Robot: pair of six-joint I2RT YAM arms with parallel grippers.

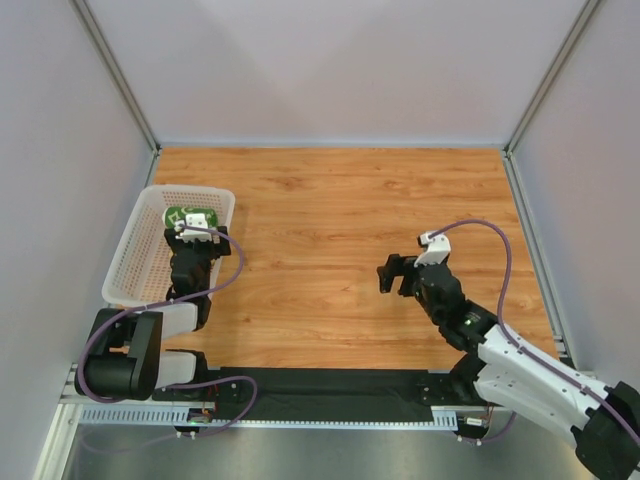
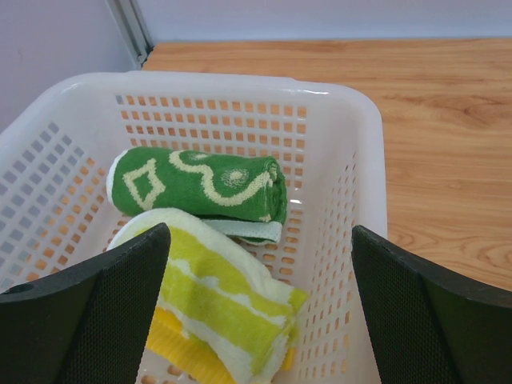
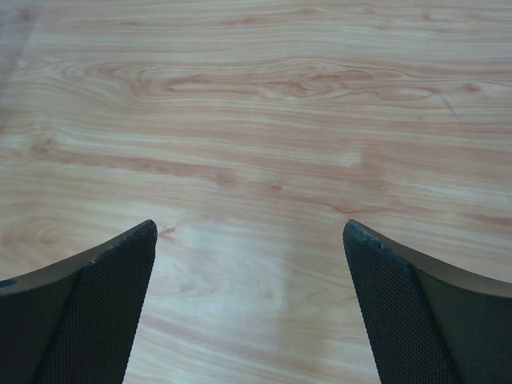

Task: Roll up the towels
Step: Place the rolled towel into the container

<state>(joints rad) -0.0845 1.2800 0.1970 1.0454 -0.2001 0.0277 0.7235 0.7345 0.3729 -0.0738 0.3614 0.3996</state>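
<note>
Basket: a white perforated basket (image 1: 128,262) stood at the left edge of the wooden table (image 1: 330,200), close to the grey side wall.

Green towel: the dark green towel (image 2: 200,184) with a white pattern lay inside the basket as a finished roll, across its far part, near the far wall. In the top view it showed as a small green spot (image 1: 190,217) just beyond the left arm.

Yellow towel: the yellow and lime-green towel (image 2: 220,300) with white patches was also in the basket, on the near side of the green roll and touching it. It looked like a thick bundle. Its near end was hidden behind the left finger, so I cannot tell how tightly it was rolled.

Left gripper: the left gripper (image 2: 260,230) hung over the near part of the basket and pointed at the two towels. Its jaws stood wide apart and nothing was between them. It touched neither towel.

Table: the middle of the wooden surface showed only its grain.

Right gripper: the right gripper (image 1: 395,275) was over the bare wood right of the centre, well apart from the basket. In its wrist view the jaws (image 3: 250,228) were spread wide, with only the table between them, and it held nothing.
</note>
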